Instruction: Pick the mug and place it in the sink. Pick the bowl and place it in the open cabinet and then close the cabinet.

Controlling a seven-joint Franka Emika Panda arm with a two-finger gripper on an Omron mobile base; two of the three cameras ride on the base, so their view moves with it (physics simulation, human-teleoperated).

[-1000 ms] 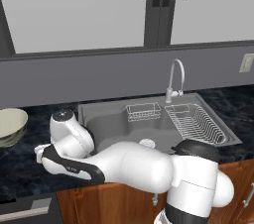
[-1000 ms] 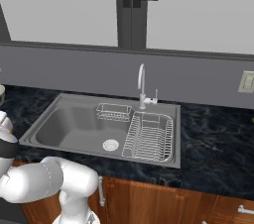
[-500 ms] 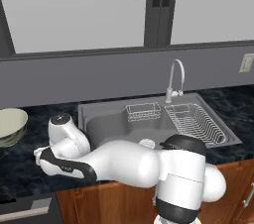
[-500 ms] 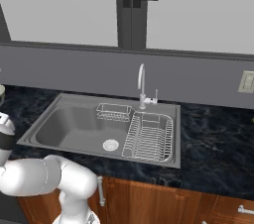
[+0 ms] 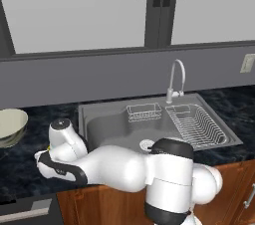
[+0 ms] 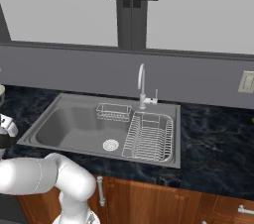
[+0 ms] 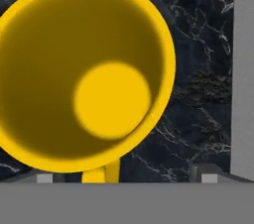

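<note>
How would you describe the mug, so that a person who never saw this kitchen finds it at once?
Start at the grey sink and move left onto the dark marble counter. There, directly under the robot's hand, stands the mug, open side up. It is plain bright yellow, unlike the pale bowl farther left.

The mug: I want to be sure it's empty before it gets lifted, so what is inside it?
Nothing: the mug is empty down to its bare yellow bottom. It stands on the dark marble counter; the counter beneath it is bare.

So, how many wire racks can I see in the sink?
2. A small wire basket sits at the back of the sink, near the faucet. A larger wire dish rack fills the right part. No others are hidden behind the arm.
</note>
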